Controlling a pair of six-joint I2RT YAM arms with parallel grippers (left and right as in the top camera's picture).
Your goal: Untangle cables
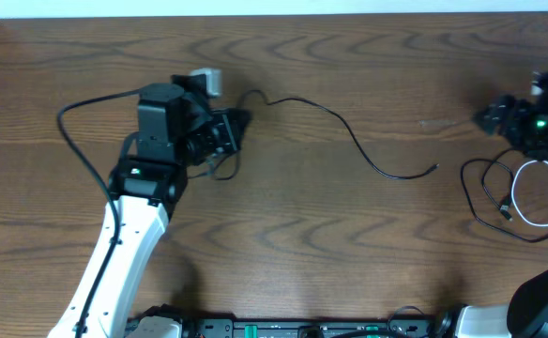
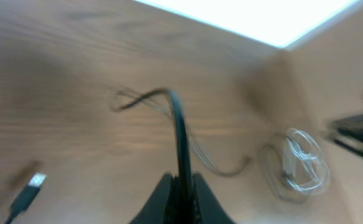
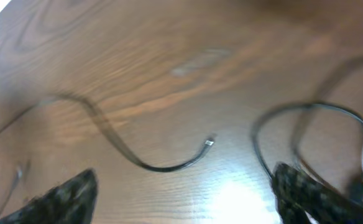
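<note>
The left gripper [image 2: 181,185] sits at the bottom of the left wrist view, its two fingers pressed together on the black cable [image 2: 180,140]. The cable rises from between the fingers, bends over and runs away across the wooden worktop [image 1: 302,235]. A USB-style plug [image 2: 35,182] on a dark cord hangs in the air just to the lower left of that gripper; which cable it belongs to cannot be told.

From overhead, the left arm reaches in from the lower left. The black cable leaves its gripper and trails rightward in a long loose S-curve across the middle of the worktop. It ends in a small free tip, well apart from everything on the right.

In the right wrist view, the right gripper [image 3: 184,177] hangs above the wood with its fingers spread wide and nothing between them. The black cable's free tip lies on the worktop between and just beyond the fingers.

Farther right, the white cable [image 2: 306,155] lies in a loose coil on the worktop beside the right arm. A dark loop [image 1: 476,202] of thin cord lies around and under it, overlapping it. The dark loop is separate from the black cable.
</note>
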